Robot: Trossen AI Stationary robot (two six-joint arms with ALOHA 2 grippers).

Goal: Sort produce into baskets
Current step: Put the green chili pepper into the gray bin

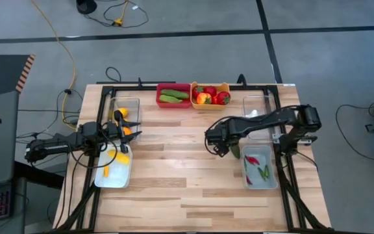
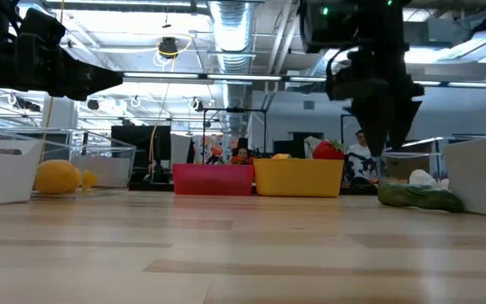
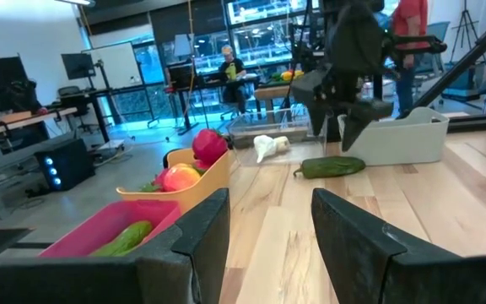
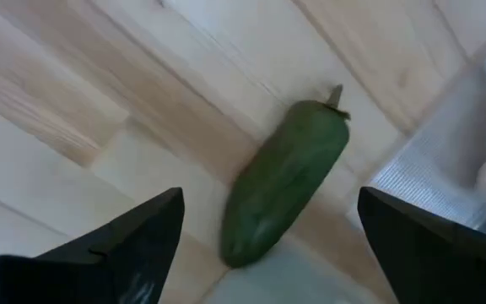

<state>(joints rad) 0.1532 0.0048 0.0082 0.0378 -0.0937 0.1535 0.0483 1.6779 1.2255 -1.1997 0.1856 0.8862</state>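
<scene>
Green and glossy, a stubby toy pepper with a short stem [image 4: 287,181] lies flat on the pale wooden plank counter [image 1: 174,169], just beside the far-left corner of the pale tray [image 1: 260,184] that holds small red and green chilies. In the high view its long axis runs roughly front to back with a slight tilt, and in the right wrist view its stem end points away from the fingers. The right hand [image 1: 221,145] hovers directly over it with its fingers spread wide and nothing between them; in the low view it hangs clear above the pepper [image 2: 418,197].

At the back edge stand a red plastic bin [image 1: 173,95] with green cucumbers laid lengthwise and an orange-yellow bin [image 1: 211,95] with red and yellow pieces. A clear tub [image 1: 258,107] sits behind the right tray.

The left hand [image 1: 120,133] waits at the left side, above the gap between a clear tub [image 1: 126,109] and a white tray [image 1: 113,178] of yellow pieces, its fingers partly apart and empty.

The broad middle of the counter lies open.
</scene>
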